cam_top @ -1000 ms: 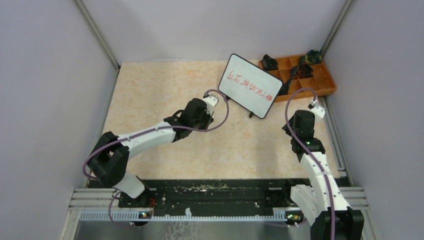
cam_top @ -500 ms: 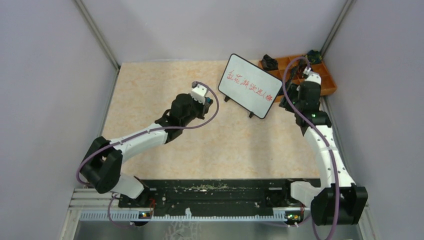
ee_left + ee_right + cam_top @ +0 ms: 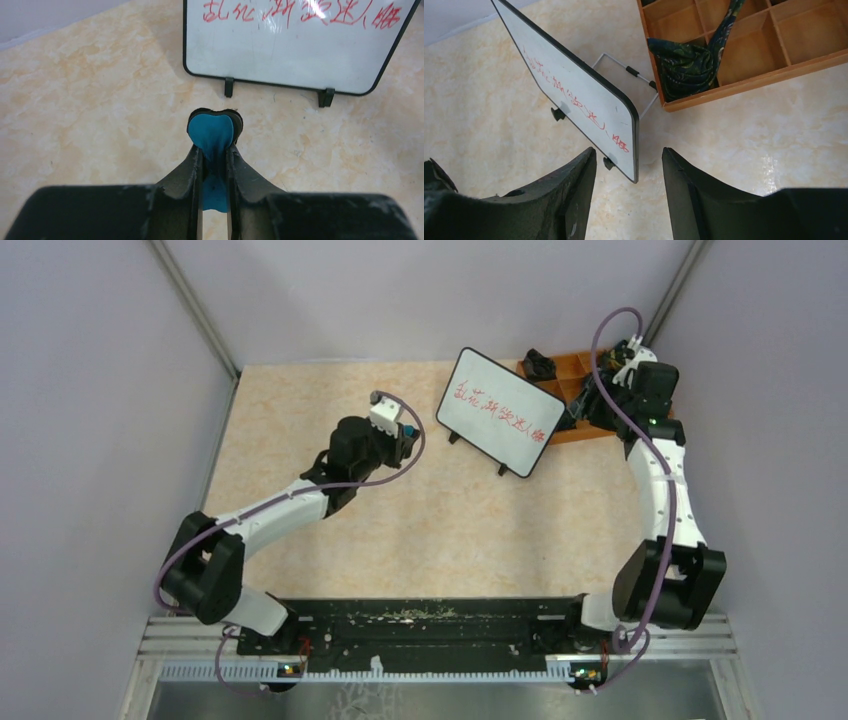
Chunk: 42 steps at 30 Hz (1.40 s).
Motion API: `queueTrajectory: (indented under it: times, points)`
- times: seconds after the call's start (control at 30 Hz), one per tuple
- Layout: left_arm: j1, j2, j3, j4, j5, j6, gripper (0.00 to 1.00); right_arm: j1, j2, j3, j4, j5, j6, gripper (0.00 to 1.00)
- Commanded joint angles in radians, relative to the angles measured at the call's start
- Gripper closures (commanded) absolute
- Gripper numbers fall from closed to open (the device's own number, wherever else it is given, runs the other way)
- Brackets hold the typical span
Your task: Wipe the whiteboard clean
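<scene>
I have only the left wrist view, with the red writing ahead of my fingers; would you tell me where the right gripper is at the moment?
Observer: The right gripper is open, raised to the right of the whiteboard, near its right end.
Operator: Thank you. Is there anything nearby to wipe with?
Observer: A dark patterned cloth lies in an orange tray behind the board, to its right.
Operator: And what props the board up?
Observer: A wire stand folds out behind it.
</scene>
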Motion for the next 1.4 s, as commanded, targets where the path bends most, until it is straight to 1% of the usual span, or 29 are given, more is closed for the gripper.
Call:
queueTrajectory:
  times: [0.0, 0.17, 0.37, 0.53, 0.67, 0.9, 0.97, 1.03, 1.2, 1.37]
  points:
    - [0.025, 0.032, 0.114, -0.012, 0.058, -0.012, 0.81, -0.038, 0.049, -0.003, 0.111, -0.182, -0.033, 0.48]
    - [0.04, 0.131, 0.21, 0.003, 0.107, -0.025, 0.81, -0.063, 0.097, 0.04, 0.125, -0.229, -0.084, 0.47]
    - [0.079, 0.235, 0.311, 0.007, 0.189, -0.021, 0.81, -0.11, 0.185, 0.079, 0.169, -0.401, -0.086, 0.48]
    - [0.113, 0.301, 0.374, -0.002, 0.233, -0.011, 0.81, -0.111, 0.248, 0.126, 0.181, -0.433, -0.108, 0.5]
    - [0.138, 0.338, 0.424, -0.008, 0.268, -0.012, 0.81, -0.111, 0.282, 0.168, 0.157, -0.451, -0.137, 0.5]
    - [0.144, 0.423, 0.545, -0.064, 0.319, 0.005, 0.8, -0.111, 0.288, 0.163, 0.164, -0.462, -0.16, 0.49]
    - [0.144, 0.436, 0.557, -0.065, 0.331, 0.004, 0.8, -0.11, 0.288, 0.158, 0.171, -0.483, -0.162, 0.49]
    - [0.144, 0.444, 0.566, -0.065, 0.334, 0.002, 0.8, -0.106, 0.322, 0.147, 0.186, -0.494, -0.163, 0.49]
    - [0.145, 0.459, 0.581, -0.074, 0.34, 0.006, 0.8, -0.077, 0.322, 0.114, 0.222, -0.503, -0.157, 0.5]
    - [0.144, 0.487, 0.609, -0.069, 0.345, -0.003, 0.8, -0.044, 0.343, 0.089, 0.256, -0.509, -0.15, 0.53]
